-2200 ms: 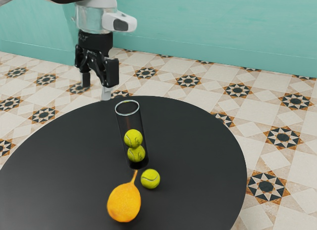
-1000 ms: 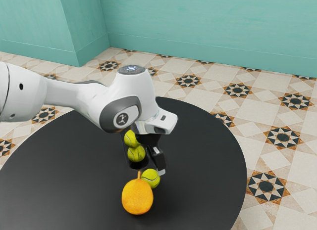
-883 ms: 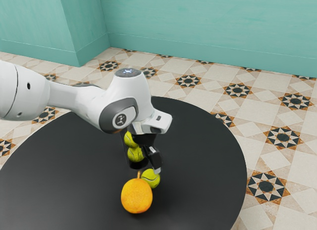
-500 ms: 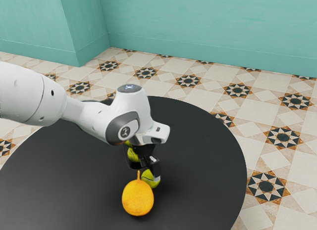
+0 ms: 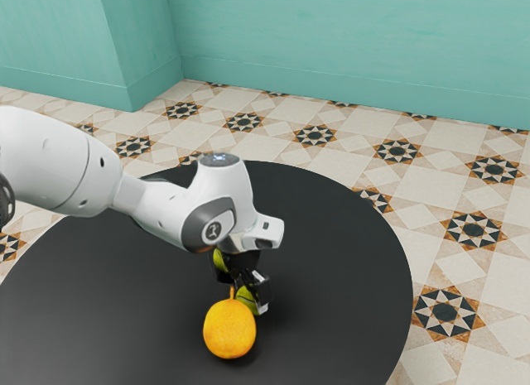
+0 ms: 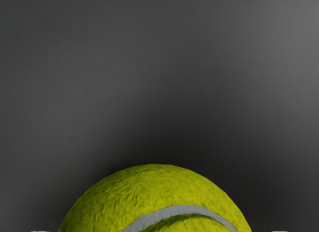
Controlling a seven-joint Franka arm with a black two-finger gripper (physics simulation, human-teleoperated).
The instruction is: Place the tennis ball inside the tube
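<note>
Fruit (image 5: pixel 229 329) sits near the tennis ball (image 5: pixel 246 300), hand (image 5: pixel 252 299) and partly hidden tube (image 5: pixel 222 276).

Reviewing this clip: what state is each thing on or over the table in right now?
Claw: lowered at the loose ball; whether it grips, I can't tell.
Loose tennis ball: outside the tube, partly hidden by the claw.
Tube: standing, largely hidden behind the arm.
Two balls in the tube: inside, partly hidden.
Orange fruit-like thing: on the table, stem pointing toward the tube.
</note>
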